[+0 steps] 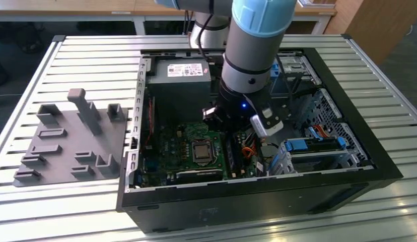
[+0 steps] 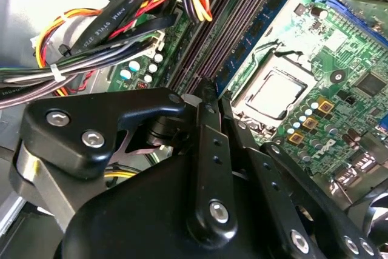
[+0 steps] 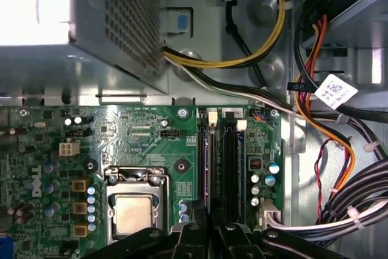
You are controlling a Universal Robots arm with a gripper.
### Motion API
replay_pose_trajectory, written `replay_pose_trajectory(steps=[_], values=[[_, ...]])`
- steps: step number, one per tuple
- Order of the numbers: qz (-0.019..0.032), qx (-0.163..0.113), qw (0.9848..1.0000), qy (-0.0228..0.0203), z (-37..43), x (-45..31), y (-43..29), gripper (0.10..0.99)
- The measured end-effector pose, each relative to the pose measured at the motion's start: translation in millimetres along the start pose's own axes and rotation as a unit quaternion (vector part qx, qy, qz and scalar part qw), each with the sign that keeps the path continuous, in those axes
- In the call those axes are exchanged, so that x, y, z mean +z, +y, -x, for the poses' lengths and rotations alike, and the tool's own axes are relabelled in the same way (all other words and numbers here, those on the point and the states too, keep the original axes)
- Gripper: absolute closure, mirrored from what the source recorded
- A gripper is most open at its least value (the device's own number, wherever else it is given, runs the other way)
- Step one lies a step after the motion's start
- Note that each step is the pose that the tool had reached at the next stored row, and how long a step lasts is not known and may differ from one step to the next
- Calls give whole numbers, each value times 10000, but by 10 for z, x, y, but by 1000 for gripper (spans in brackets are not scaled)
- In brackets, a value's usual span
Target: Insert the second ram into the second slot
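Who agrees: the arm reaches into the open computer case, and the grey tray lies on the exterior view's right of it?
Wrong side: the grey tray lies on the exterior view's left of the computer case; the arm does reach in.

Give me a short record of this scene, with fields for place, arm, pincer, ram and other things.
place: open PC case on a slatted table
arm: reaches down into the case
pincer: low over the memory slots, beside the CPU socket
ram: a dark blue ram strip stands in a slot on the socket side; which ram it is, cannot tell
other: grey tray on the table, at the exterior view's left of the case
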State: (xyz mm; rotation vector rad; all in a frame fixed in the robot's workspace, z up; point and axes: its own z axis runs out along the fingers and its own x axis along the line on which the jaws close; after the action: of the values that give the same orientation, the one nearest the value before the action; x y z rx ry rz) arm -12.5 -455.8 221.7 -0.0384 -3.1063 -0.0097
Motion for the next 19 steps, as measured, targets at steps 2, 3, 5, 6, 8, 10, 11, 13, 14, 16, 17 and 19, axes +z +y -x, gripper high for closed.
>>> replay_pose_trajectory(steps=[2, 3, 5, 6, 8, 10, 11, 13, 14, 16, 17, 19], values=[[0, 25, 10000, 0, 9, 3, 0, 945], [1, 41, 10000, 0, 9, 5, 0, 945], [4, 83, 10000, -1, 10, 23, 1, 945], [5, 125, 9999, -1, 10, 32, 1, 945], [8, 201, 9998, -1, 12, 47, 0, 945], [7, 212, 9998, -1, 12, 54, 0, 945], [7, 212, 9998, -1, 12, 57, 0, 945], [7, 212, 9998, -1, 12, 63, 0, 945], [7, 212, 9998, -1, 12, 65, 0, 945], [7, 212, 9998, -1, 12, 66, 0, 945], [9, 212, 9998, -1, 12, 70, 0, 945], [9, 212, 9998, -1, 13, 79, 1, 945]])
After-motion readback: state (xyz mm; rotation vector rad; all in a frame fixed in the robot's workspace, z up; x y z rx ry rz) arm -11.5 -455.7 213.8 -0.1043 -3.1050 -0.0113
